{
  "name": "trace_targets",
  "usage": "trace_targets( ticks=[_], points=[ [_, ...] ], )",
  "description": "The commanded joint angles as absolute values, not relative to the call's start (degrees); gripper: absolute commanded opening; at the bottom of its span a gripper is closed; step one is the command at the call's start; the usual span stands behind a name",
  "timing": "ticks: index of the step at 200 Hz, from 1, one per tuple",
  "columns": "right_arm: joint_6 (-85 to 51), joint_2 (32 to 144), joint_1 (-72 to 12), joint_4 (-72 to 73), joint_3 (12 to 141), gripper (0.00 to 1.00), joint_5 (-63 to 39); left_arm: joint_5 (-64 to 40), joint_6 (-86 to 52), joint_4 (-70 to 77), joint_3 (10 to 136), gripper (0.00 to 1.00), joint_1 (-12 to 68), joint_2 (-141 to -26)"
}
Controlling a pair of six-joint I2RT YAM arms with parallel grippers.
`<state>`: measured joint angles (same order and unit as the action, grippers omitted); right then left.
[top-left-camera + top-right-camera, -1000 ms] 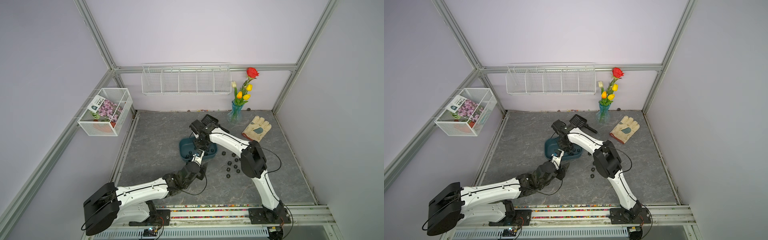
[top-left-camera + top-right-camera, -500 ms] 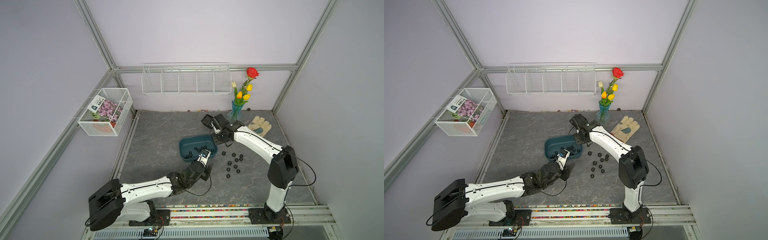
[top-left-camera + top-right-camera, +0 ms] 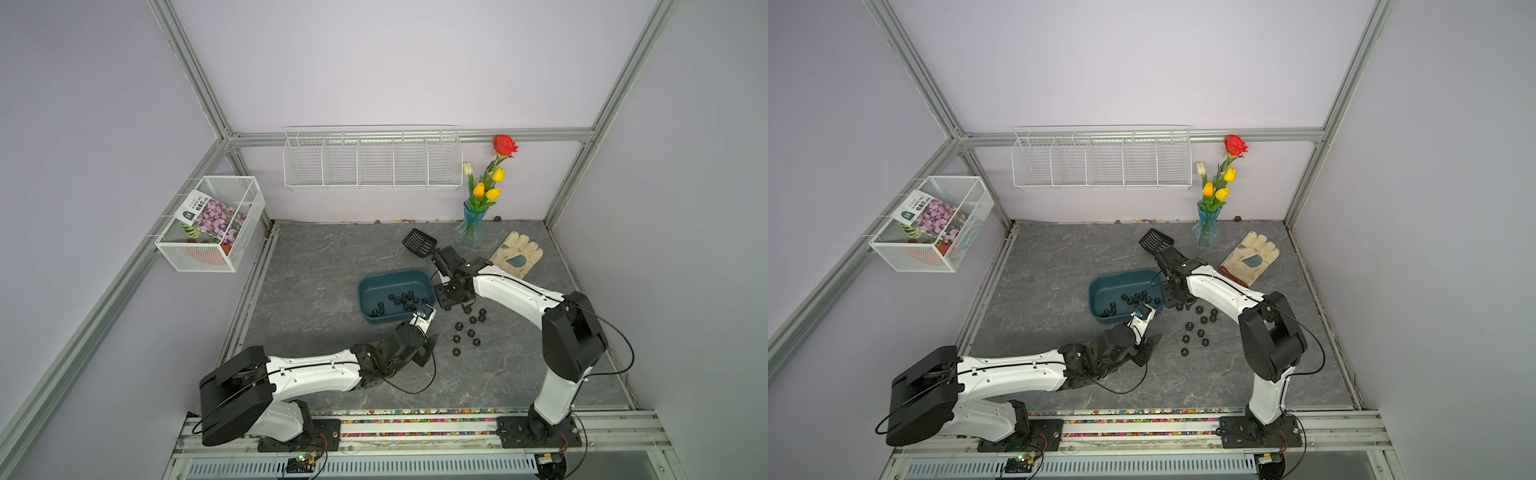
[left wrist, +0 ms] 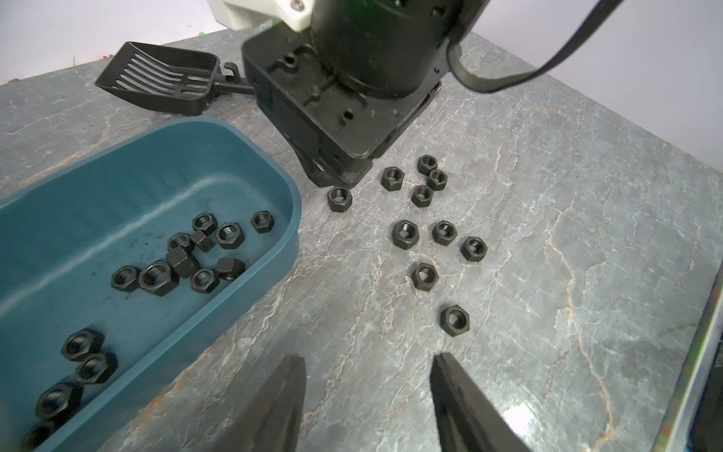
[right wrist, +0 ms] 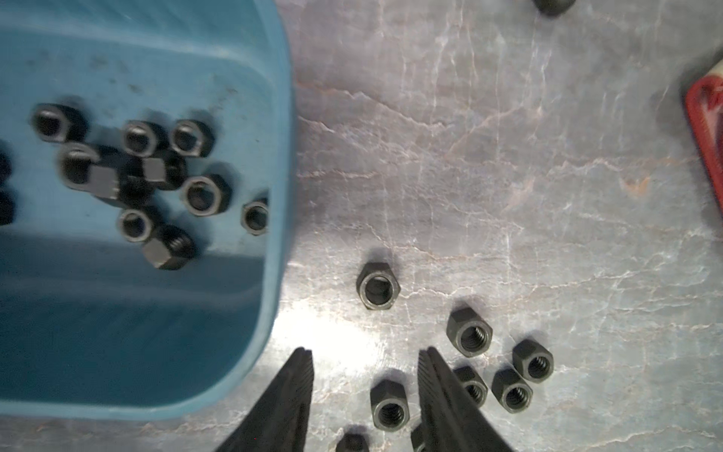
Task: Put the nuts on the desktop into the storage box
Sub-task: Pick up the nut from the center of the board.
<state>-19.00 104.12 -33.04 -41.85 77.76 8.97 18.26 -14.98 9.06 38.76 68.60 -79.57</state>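
Observation:
The teal storage box [image 3: 366,300] [image 3: 1097,296] sits mid-desktop with several black nuts [image 4: 180,262] [image 5: 203,193] inside. Several more nuts [image 3: 471,332] [image 3: 1200,332] [image 4: 405,234] lie loose on the desktop just right of the box. My right gripper [image 3: 455,305] [image 3: 1177,305] [image 5: 365,360] points down at the box's right end. It is open, and one loose nut [image 5: 388,399] lies on the stone between its fingers. My left gripper [image 3: 430,328] [image 3: 1152,326] [image 4: 367,375] is open and holds nothing, low at the box's near right corner, beside the loose nuts.
A black slotted scoop [image 3: 419,242] [image 4: 156,78] lies behind the box. A blue vase of flowers [image 3: 471,226] and a pale glove [image 3: 517,253] are at the back right. White wire baskets [image 3: 372,160] hang on the walls.
My right arm has swung off the box, out to the right over the loose nuts at its right end. My left gripper has shifted slightly right.

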Motion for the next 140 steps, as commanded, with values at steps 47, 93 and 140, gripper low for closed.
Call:
trace_targets(
  ticks=[47,93,140],
  points=[
    [-20.46,107.18,-31.65,-36.95,73.93,0.48,6.92,17.30,-15.95,9.49,40.25,0.57,68.91,-80.60],
    [-20.57,109.99,-30.72,-35.46,73.00,0.48,6.20,17.14,-15.92,9.64,40.41,0.57,68.91,-81.21],
    [-20.45,111.30,-29.63,-34.29,72.43,0.48,5.54,17.19,-15.73,9.27,41.13,0.57,68.92,-82.27]
  ],
)
